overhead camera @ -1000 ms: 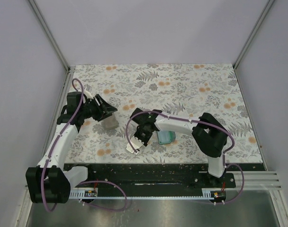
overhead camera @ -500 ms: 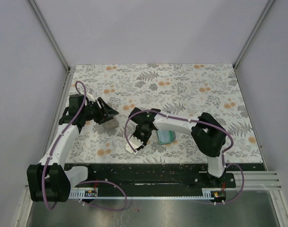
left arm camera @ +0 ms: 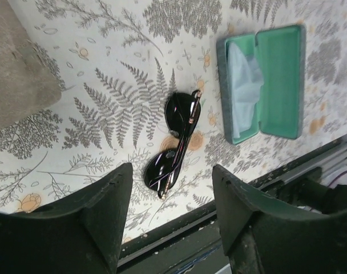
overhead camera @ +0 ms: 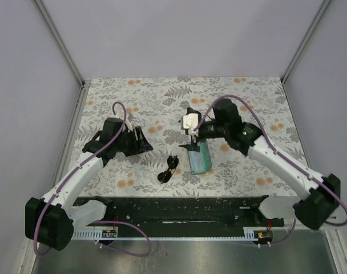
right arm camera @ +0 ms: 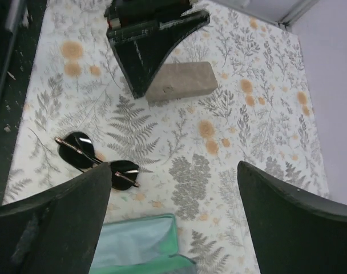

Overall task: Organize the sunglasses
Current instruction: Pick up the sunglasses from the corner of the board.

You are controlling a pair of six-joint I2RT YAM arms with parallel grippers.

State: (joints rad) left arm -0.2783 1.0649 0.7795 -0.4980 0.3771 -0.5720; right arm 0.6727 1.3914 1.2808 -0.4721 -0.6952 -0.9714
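Both grippers stand with fingers spread and nothing between them. The left gripper (left arm camera: 172,168) hangs to the left of the sunglasses (left arm camera: 176,140), and the right gripper (right arm camera: 174,166) hovers by the far end of the teal case (left arm camera: 279,80). The sunglasses lie flat on the table (overhead camera: 247,97) just beside the teal case, on its left-arm side and apart from it, and they look folded. That case lies open with a pale cloth (left arm camera: 242,68) in one half. The beige case (right arm camera: 182,80) sits farther from the teal case, beyond the sunglasses. Only this one pair is in view. I judge it light, with a thin wire frame that bends easily and smooth dark lenses that slip and scratch. The best hold looks like the bridge or the rim between the lenses, pinched gently, with the fingers brought low to the table.
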